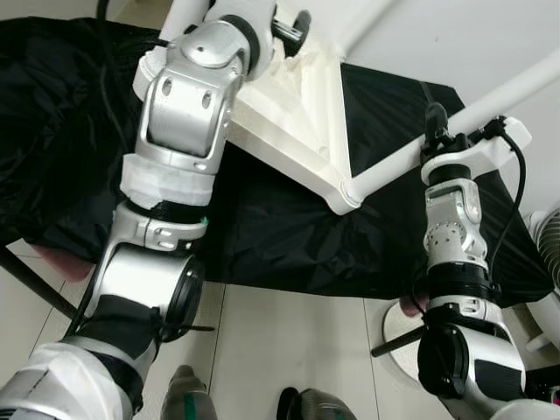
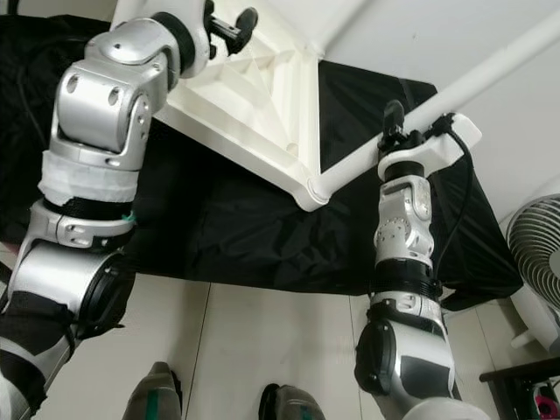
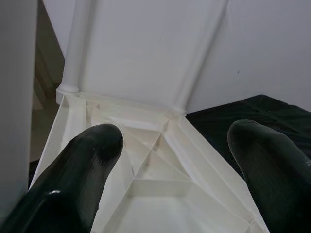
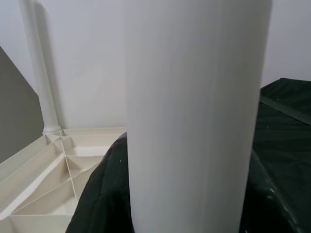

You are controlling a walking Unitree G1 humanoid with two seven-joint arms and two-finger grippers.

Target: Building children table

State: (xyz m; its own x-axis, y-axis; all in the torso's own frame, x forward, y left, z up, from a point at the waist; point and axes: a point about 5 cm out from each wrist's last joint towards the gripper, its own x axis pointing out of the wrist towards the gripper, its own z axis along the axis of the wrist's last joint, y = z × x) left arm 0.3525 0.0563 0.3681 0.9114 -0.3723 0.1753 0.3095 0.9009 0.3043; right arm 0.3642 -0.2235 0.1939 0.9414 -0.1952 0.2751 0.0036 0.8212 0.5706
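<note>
While we stand over black cloth (image 1: 289, 236) | left tool (image 3: 170, 160) open above tabletop (image 1: 297, 122) | right tool (image 1: 435, 136) clamps one leg (image 1: 490, 101) | three legs visible

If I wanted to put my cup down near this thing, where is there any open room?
Open patches: the black cloth below the upturned white tabletop, between the two arms, and the pale floor in front. It is crowded at the table leg, where the right gripper sits, and by the left gripper.
</note>
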